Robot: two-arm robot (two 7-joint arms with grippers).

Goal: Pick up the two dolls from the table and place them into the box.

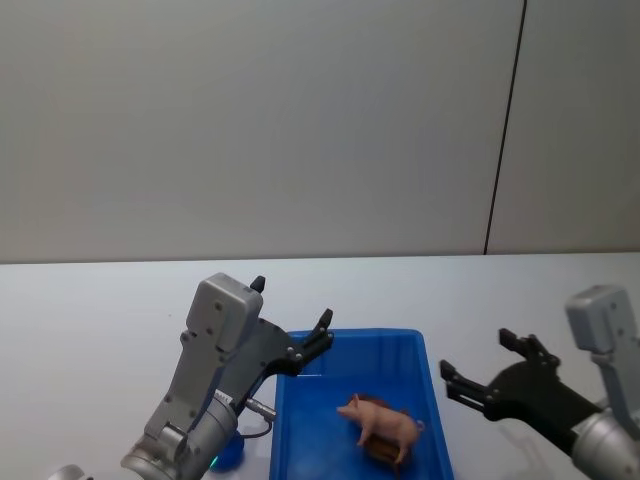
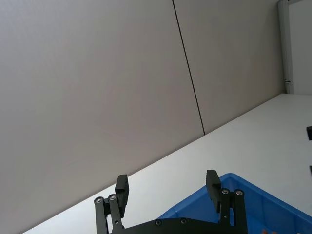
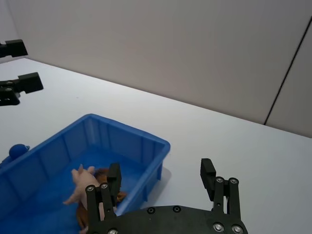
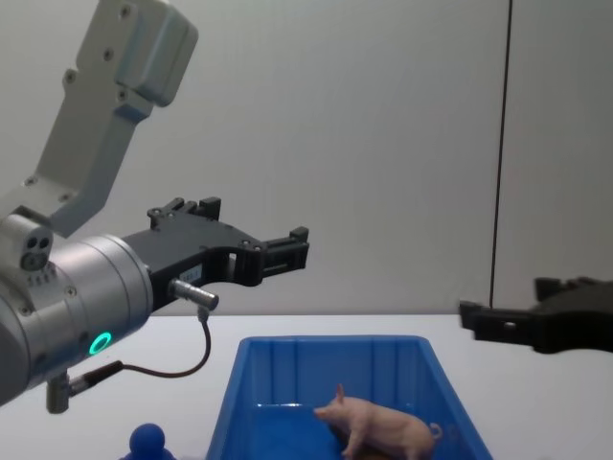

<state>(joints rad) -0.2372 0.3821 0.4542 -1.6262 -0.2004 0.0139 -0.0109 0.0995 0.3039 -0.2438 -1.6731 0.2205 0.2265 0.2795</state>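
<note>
The box sits on the table before me, with the 2 dolls in its near right part: the pig stands over the other doll, touching it. My left gripper hangs above the box's far left corner, and my right gripper hangs above the table just right of the box. 1 small round-topped object rests on the table just left of the box.

Bright blue box, pale pink pig, dark brown animal, white table
</note>
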